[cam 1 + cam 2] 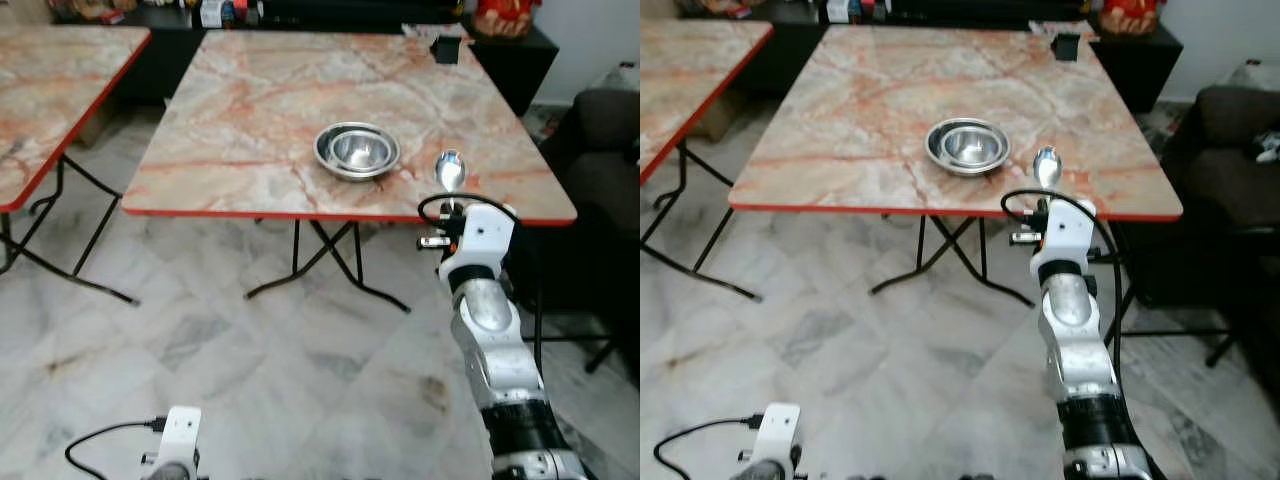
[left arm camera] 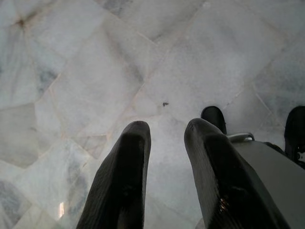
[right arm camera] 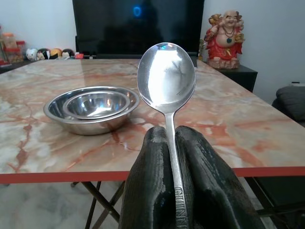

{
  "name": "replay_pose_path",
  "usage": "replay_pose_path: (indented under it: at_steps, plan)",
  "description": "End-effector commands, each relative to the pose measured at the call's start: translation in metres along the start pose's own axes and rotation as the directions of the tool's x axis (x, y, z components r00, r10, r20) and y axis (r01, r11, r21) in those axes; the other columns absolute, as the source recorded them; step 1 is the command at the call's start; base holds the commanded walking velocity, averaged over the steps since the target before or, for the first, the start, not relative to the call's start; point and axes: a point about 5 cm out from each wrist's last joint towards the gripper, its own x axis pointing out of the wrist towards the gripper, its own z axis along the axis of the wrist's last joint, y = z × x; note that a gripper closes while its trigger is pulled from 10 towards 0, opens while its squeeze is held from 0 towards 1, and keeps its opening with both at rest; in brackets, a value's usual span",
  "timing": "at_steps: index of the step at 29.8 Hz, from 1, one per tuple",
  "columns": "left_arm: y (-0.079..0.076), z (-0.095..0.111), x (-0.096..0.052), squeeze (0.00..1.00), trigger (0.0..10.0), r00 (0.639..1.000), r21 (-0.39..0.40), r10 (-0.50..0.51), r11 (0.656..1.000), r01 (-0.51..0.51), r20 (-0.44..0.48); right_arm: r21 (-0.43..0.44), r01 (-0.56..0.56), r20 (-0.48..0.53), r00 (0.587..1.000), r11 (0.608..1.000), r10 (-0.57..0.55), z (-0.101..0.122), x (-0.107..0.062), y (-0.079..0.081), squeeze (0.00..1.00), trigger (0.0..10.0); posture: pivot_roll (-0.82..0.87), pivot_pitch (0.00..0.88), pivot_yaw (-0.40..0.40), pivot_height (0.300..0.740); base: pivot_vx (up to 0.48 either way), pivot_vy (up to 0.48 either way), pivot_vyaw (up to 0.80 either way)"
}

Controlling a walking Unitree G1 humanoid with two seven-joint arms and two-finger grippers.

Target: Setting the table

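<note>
Marble floor tiles all around, and ahead stands a folding table [image 1: 240, 120] with a pink-veined marble top and a red edge, dark cabinet and a red figurine [image 3: 223, 36] behind it. Two steel bowls [image 1: 357, 150], one nested inside the other, sit toward the near middle part of the tabletop. The right gripper [image 3: 172, 136] has its two black fingers pinched tight on the handle of a steel spoon [image 3: 166, 76], and the spoon stands upright, its head well above the tabletop, just to the right of the bowls.

So the job in hand looks like laying that spoon down beside the bowls. My read: the spoon needs to tip from vertical to flat before it goes down, so a wrist roll forward comes first, then a short reach over the red edge. Best to land it on the bare marble right of the bowls, close but not touching the rim, so nothing rings or slides. Release only once the head rests on the top; let go early and it clatters off the edge to the floor.

Pose now: the right arm is stretched forward and up from low in the frame, forearm angled toward the table's near right corner, wrist just short of the edge. Over on the other side, the left gripper [image 2: 164, 157] hangs idle well above the floor, fingers a little apart, holding nothing.
</note>
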Motion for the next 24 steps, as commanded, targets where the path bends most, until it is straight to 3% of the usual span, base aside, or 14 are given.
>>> replay_pose_path:
  at_steps: [1, 24]
  plan:
    - [0.0034, -0.0052, -0.0008, 0.0, 10.0, 1.0, -0.017, 0.007, 1.0, -0.007, -0.018, 0.006, -0.002, 0.005, 1.0, 1.0, 0.002, 0.0026, 0.0011, 0.0007, 0.0, 10.0, -0.04, 0.134, -0.018, 0.74, 0.247, 0.0, 0.0]
    - [0.0039, -0.0056, -0.0006, 0.0, 10.0, 1.0, -0.011, 0.008, 1.0, -0.009, -0.027, 0.018, 0.003, 0.025, 1.0, 1.0, -0.004, 0.0061, 0.0031, 0.0021, 0.0, 10.0, -0.04, 0.132, -0.016, 0.74, 0.357, 0.0, 0.0]
